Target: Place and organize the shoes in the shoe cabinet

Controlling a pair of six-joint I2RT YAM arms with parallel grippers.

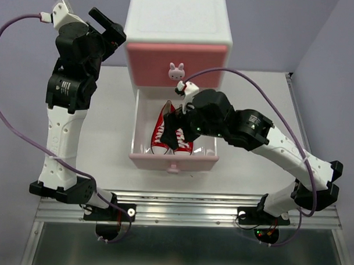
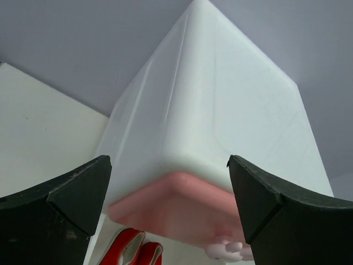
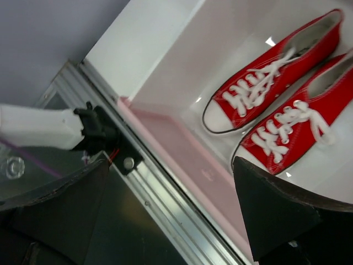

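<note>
Lavender walls back a matte white counter (image 1: 107,136). On it stands the shoe cabinet (image 1: 178,16), a smooth, rounded white shell. Its darker pink upper drawer (image 1: 177,56) is shut and carries a bunny knob (image 1: 177,69). The pale pink lower drawer (image 1: 173,161) is pulled out and holds the red canvas sneakers (image 3: 256,91) side by side, toes toward its front. The right pincer (image 3: 171,165) hangs over them, fingers apart and empty. The left pincer (image 2: 168,171) is also spread, by the cabinet's upper left corner.
</note>
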